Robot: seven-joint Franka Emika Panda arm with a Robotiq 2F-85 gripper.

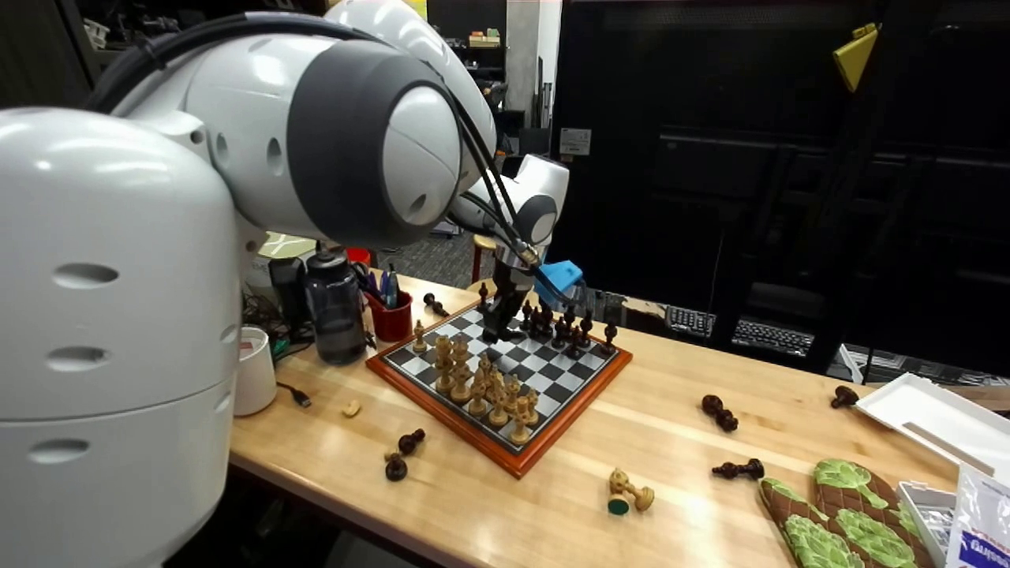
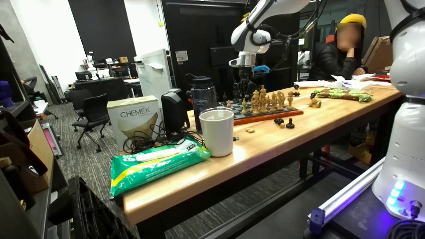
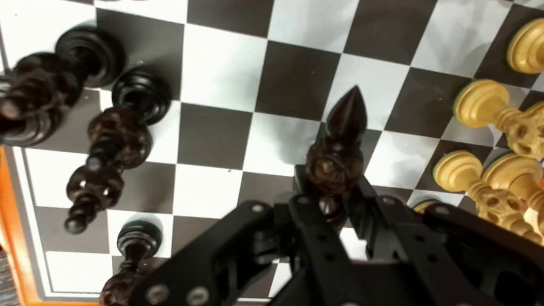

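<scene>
Arm [image 1: 323, 138] bent over the chessboard [image 1: 556, 380], fingers [image 3: 312, 231] (aimed downward) tight around a dark chess piece [image 3: 335, 168].

Arm [image 1: 158, 213]: glossy white, rounded, oval recesses [image 1: 85, 275]
Joint band [image 1: 339, 142]: dark grey
Cables [image 1: 213, 33]: black
Gripper [image 3: 331, 175]: black, small silvery screws [image 3: 157, 294]
Base lights [image 2: 395, 193]: glowing cyan
</scene>
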